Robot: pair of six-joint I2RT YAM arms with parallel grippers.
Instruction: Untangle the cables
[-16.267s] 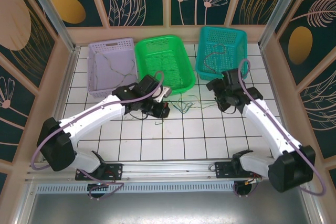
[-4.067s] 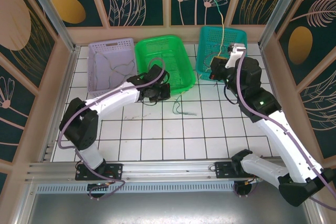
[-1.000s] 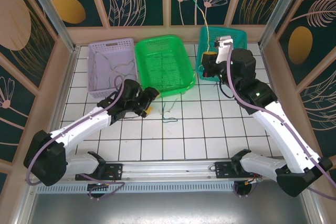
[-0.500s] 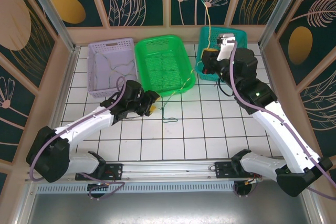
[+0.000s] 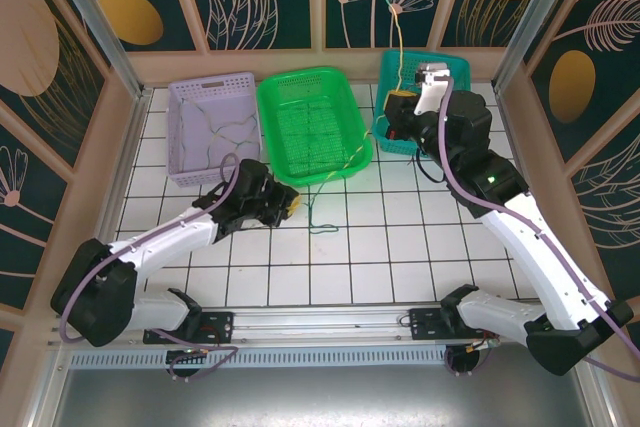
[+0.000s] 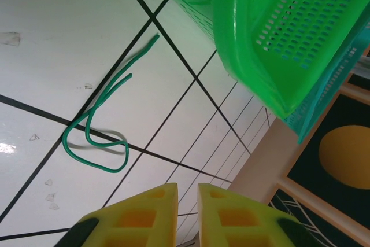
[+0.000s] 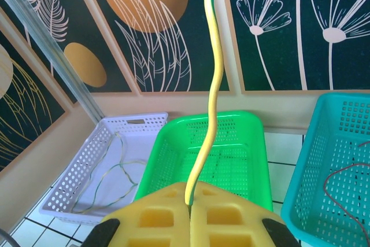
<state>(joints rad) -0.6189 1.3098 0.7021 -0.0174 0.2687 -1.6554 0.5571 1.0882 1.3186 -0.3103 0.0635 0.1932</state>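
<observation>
While a thin pale cable [image 7: 124,163] lies in the lilac plastic basket [image 5: 210,80] at far left, the left tool [image 6: 186,192] hovers over the white tiled counter [image 6: 58,27]. Its pads are almost together, and I cannot tell whether they grip anything. Just right of it lies a looped green cable [image 6: 95,143]. Right of the bright green basket [image 5: 300,75], the right tool [image 7: 189,203] is clamped on an upward-rising yellow cable [image 7: 213,85]. The teal basket [image 7: 312,160] holds a reddish-brown cable [image 7: 347,169].

Table [image 5: 400,247] being viewed from above-behind; left wrist close over it, right wrist facing back wall [image 7: 144,27]; green basket [image 5: 300,75] being shared.
</observation>
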